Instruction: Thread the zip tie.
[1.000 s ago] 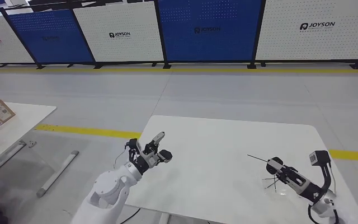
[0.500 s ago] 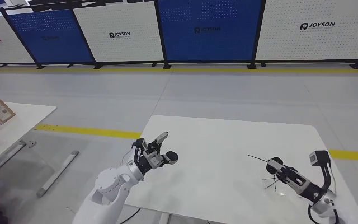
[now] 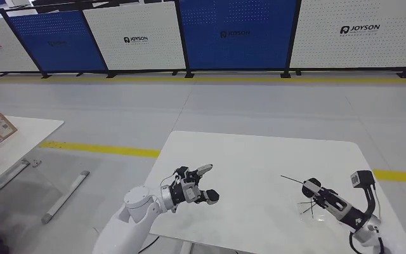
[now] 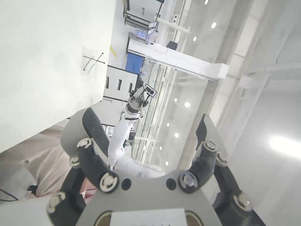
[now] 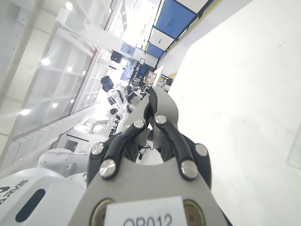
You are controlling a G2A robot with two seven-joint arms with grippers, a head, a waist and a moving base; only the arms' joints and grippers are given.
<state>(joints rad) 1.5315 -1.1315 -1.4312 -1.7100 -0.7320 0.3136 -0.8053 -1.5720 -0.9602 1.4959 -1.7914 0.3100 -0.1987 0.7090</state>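
The left pincer (image 3: 210, 182) hangs wide open over the near left part of the white table (image 3: 254, 152). The right pincer (image 3: 310, 187), its fingers pressed tight together, is over the near right part. It is close by a few thin black zip ties (image 3: 307, 204) lying crossed on the table.
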